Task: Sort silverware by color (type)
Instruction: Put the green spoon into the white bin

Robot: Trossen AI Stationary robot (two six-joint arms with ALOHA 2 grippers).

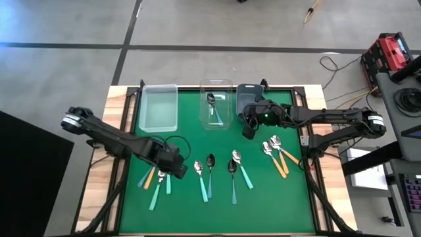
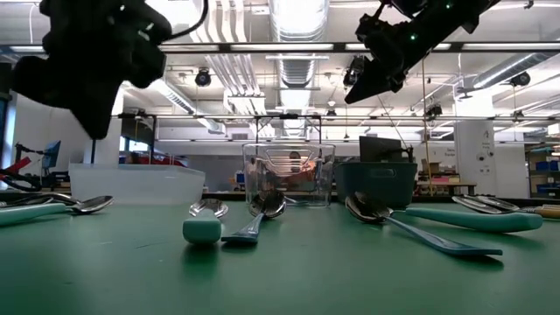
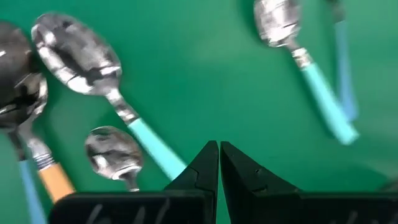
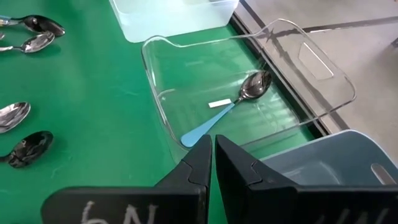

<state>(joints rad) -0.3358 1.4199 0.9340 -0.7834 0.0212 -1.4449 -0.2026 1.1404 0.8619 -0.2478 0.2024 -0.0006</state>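
The silverware is small spoons spread on the green mat (image 1: 197, 141). A left cluster (image 1: 158, 183) has mint and orange handles, a middle group (image 1: 220, 172) has mint and blue handles, and orange-handled ones (image 1: 276, 155) lie at the right. One blue-handled spoon (image 4: 239, 99) lies in the middle clear bin (image 1: 216, 104). My left gripper (image 1: 176, 170) hangs shut, pointing down, a hand's width above the mat beside the left cluster; next to its fingertips (image 3: 219, 155) lies a mint-handled spoon (image 3: 93, 62). My right gripper (image 1: 248, 131) hovers shut, raised, by the clear bin's near end.
Three bins stand along the mat's far edge: a frosted one (image 1: 158, 107) at the left, the clear one in the middle and a grey one (image 1: 248, 99) at the right. Bare mat lies between the bins and the spoons. Wooden table edges (image 1: 115, 112) flank the mat.
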